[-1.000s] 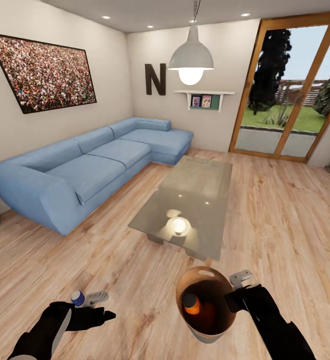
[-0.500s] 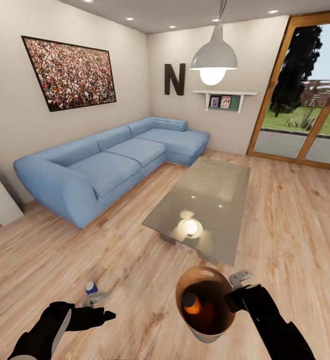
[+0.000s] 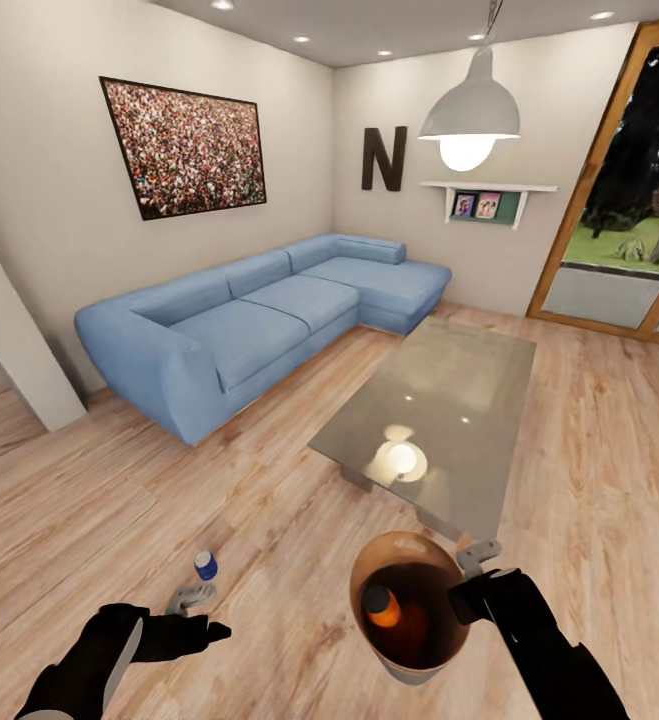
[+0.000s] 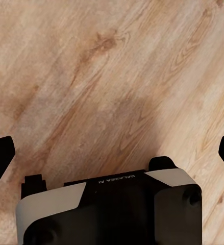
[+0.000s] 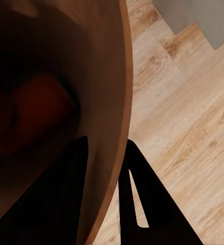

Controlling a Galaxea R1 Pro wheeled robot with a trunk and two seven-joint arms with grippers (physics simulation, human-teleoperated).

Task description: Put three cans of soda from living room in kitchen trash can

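A dark blue can of soda (image 3: 205, 566) stands upright on the wood floor, just beyond my left gripper (image 3: 201, 613) and apart from it. The left wrist view has the left gripper (image 4: 112, 150) wide open over bare planks. My right gripper (image 3: 469, 578) is shut on the rim of the tash can (image 3: 439, 640), held low at the front right. An orange can of soda (image 3: 381, 605) lies inside on the copper-brown bottom. Seen from the right wrist, the right gripper (image 5: 104, 189) has one finger inside and one outside the tash can wall (image 5: 109, 76), with the orange can (image 5: 35, 112) dim within.
This is the living room. A long blue corner sofa (image 3: 239, 335) runs along the left wall. A low glass table (image 3: 449, 390) stands ahead at right centre, under a hanging lamp (image 3: 469, 110). A white wall end (image 3: 9, 350) juts in at left. Wood-framed glass doors (image 3: 619, 230) are far right.
The whole view has swung to the left, so sofa, table and the blue can on the floor have slid rightward. Both arms, the tash can and the orange can keep their places.
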